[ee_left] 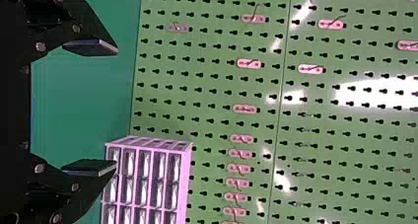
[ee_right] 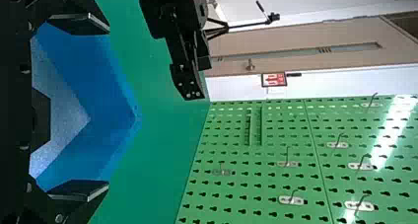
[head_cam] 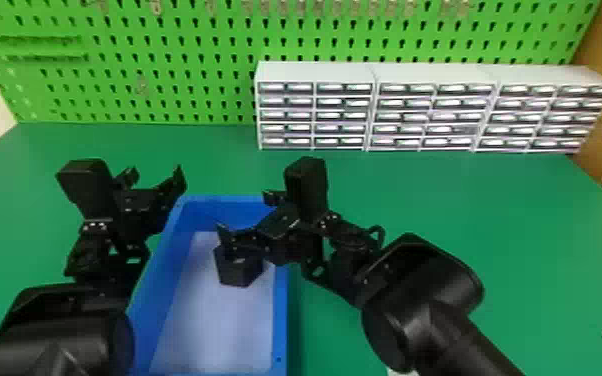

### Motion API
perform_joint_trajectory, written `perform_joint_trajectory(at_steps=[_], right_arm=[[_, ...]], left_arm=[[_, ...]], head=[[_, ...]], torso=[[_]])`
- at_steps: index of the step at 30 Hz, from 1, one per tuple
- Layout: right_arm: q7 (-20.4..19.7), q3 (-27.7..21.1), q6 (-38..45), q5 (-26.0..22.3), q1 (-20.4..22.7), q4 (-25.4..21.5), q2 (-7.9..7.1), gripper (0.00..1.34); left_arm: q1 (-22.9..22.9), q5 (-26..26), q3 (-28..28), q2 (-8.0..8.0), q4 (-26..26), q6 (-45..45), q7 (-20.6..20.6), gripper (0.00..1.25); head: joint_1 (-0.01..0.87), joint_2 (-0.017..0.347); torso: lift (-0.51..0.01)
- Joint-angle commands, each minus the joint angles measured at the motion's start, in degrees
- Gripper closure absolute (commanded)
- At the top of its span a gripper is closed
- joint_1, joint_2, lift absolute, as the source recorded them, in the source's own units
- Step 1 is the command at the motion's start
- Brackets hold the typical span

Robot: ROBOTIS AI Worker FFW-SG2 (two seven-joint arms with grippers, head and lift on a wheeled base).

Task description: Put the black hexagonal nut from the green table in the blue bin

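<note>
The green worktop (head_cam: 440, 200) spreads beneath and around the right end effector (head_cam: 244, 212) and the left end effector (head_cam: 156, 174). Beyond both stands a bright green pegboard (head_cam: 165, 45), upright at the worktop's far side. A row of pale drawer units (head_cam: 315, 72) sits on the worktop in front of the pegboard, farther out than the right end effector and running off to its right.

The blue bin (head_cam: 280, 325) lies under the right end effector, its length coming back toward the robot; the left end effector is at the bin's left side, near its far corner. Seen from its own wrist, the right end effector (ee_right: 108, 108) is wide open with nothing between its fingers. The left end effector (ee_left: 116, 108) is wide open too, and empty.

The black hexagonal nut (head_cam: 239, 272) is inside the bin, below the right end effector and free of its grip, against the pale bin floor (head_cam: 215, 325). Smallest are the hooks (ee_left: 245, 109) on the pegboard, well beyond the left end effector.
</note>
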Motion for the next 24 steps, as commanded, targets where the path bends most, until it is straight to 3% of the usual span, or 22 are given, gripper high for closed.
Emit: perform_joint_trajectory(at_steps=[1, 15, 24], right_arm=[[0.00, -0.96, 0.00, 0.47, 0.27, -0.04, 0.09, 0.18], [0.00, -8.26, -0.88, 4.16, 1.94, -1.35, 0.00, 0.18], [0.00, -15.38, -0.53, 7.33, 4.31, -3.46, 0.97, 0.18]], left_arm=[[0.00, 0.00, -0.19, -0.15, 0.00, 0.00, 0.04, 0.43], [0.09, 0.09, -0.19, -0.15, 0.00, 0.00, 0.04, 0.43], [0.09, 0.09, -0.28, -0.15, 0.00, 0.00, 0.04, 0.43]], head=[[0.686, 0.051], [0.686, 0.051], [0.686, 0.051]], torso=[[-0.097], [-0.097], [-0.097]])
